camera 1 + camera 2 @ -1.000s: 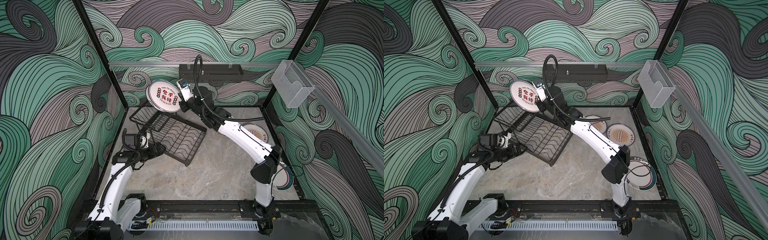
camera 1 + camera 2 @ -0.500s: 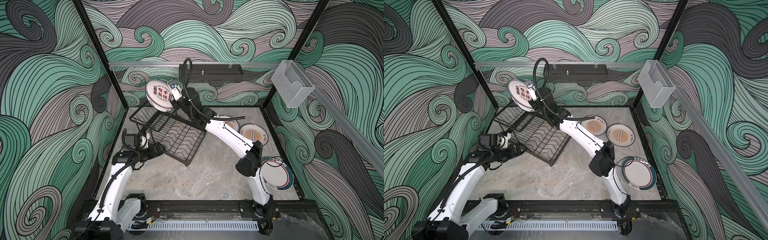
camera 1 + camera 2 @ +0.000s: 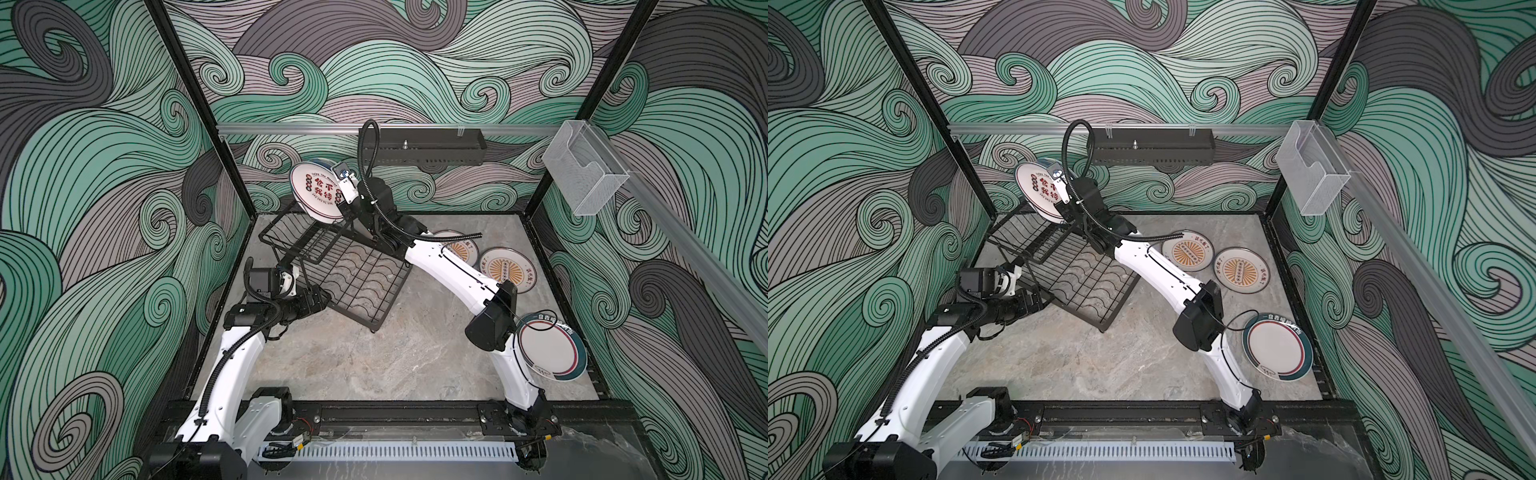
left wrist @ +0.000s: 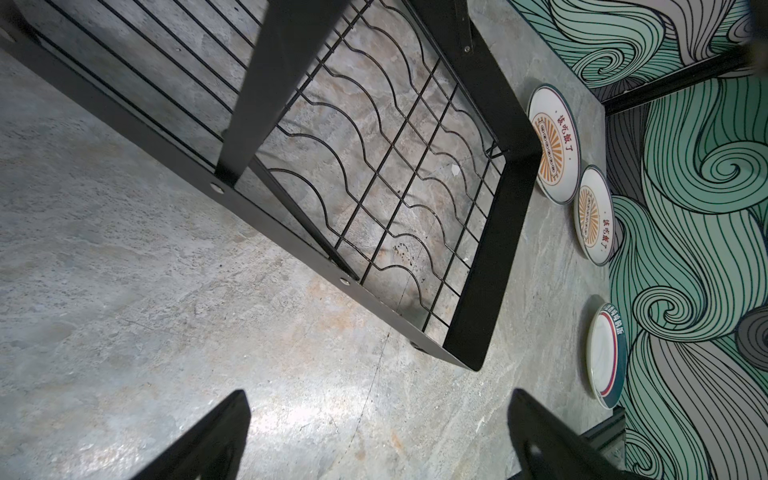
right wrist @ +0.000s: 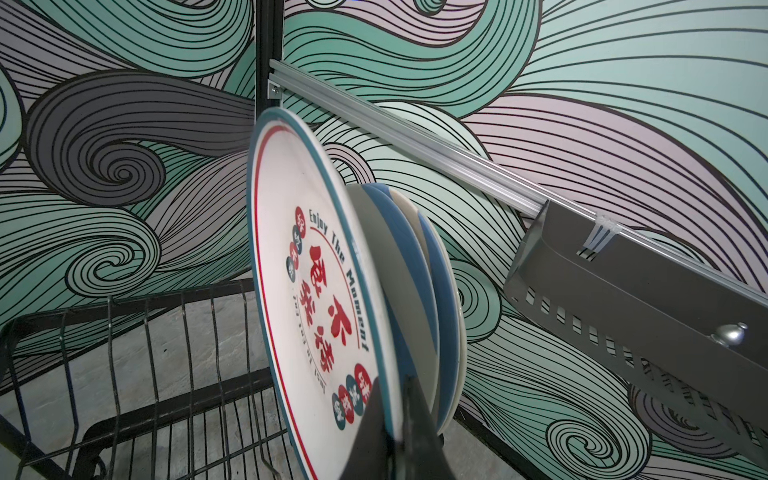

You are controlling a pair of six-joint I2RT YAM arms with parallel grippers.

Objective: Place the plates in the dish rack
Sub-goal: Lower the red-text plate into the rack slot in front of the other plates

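A white plate with red and black characters [image 3: 318, 193] [image 3: 1038, 191] [image 5: 307, 316] hangs upright above the raised basket tier of the black wire dish rack [image 3: 353, 274] [image 3: 1084, 282] [image 5: 187, 374]. My right gripper [image 3: 343, 203] [image 3: 1061, 203] [image 5: 395, 399] is shut on its rim. Blue-and-cream plates [image 5: 432, 291] stand just behind it. My left gripper [image 3: 320, 297] [image 3: 1040, 303] [image 4: 382, 432] is open and holds nothing, low over the floor by the dish rack's [image 4: 490, 257] front left side.
Two orange sunburst plates [image 3: 459, 251] [image 3: 505, 270] [image 4: 555, 145] [image 4: 594, 216] lie flat at the back right. A teal-rimmed plate [image 3: 548, 351] [image 3: 1277, 351] [image 4: 606, 353] lies near the right wall. A black perforated tray [image 3: 424, 145] and a clear box [image 3: 582, 174] hang on the wall rail.
My right arm has swung left, carrying the held plate slightly left over the raised tier and uncovering the teal-rimmed plate. The left arm has not moved.
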